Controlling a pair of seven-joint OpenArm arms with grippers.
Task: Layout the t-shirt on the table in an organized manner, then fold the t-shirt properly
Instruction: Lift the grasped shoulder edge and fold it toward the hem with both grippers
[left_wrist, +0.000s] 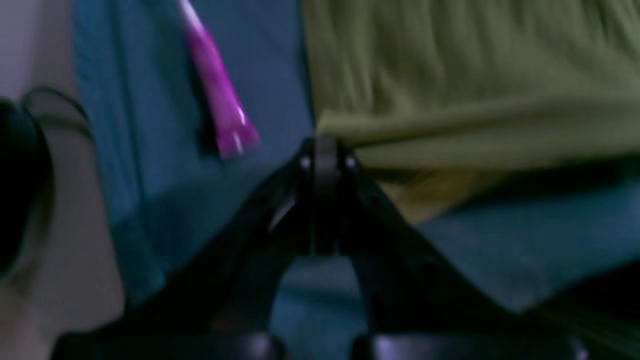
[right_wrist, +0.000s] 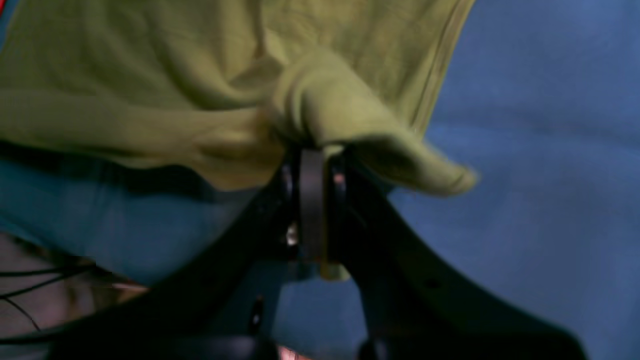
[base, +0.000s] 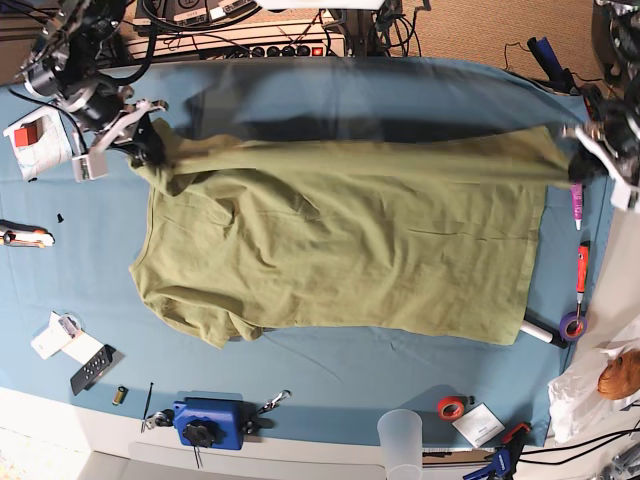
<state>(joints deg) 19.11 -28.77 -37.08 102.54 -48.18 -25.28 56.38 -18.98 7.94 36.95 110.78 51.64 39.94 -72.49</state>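
Note:
The olive-green t-shirt (base: 340, 240) lies spread across the teal table (base: 330, 375), with its far edge lifted and stretched between both arms. At the left of the base view my right gripper (base: 150, 152) is shut on a bunched fold of the t-shirt (right_wrist: 330, 105), and the right wrist view shows the gripper (right_wrist: 312, 155) pinching that cloth. On the right side my left gripper (base: 578, 168) is shut on the shirt's corner. In the blurred left wrist view the left gripper (left_wrist: 325, 147) bites the t-shirt's (left_wrist: 465, 75) edge above the table (left_wrist: 500, 250).
A pink marker (base: 577, 205) (left_wrist: 220, 95), an orange tool (base: 582, 265) and a purple tape roll (base: 571, 325) lie along the right edge. Red tape (base: 452, 407), a plastic cup (base: 403, 440), a blue device (base: 210, 420) and a remote (base: 95, 367) line the front.

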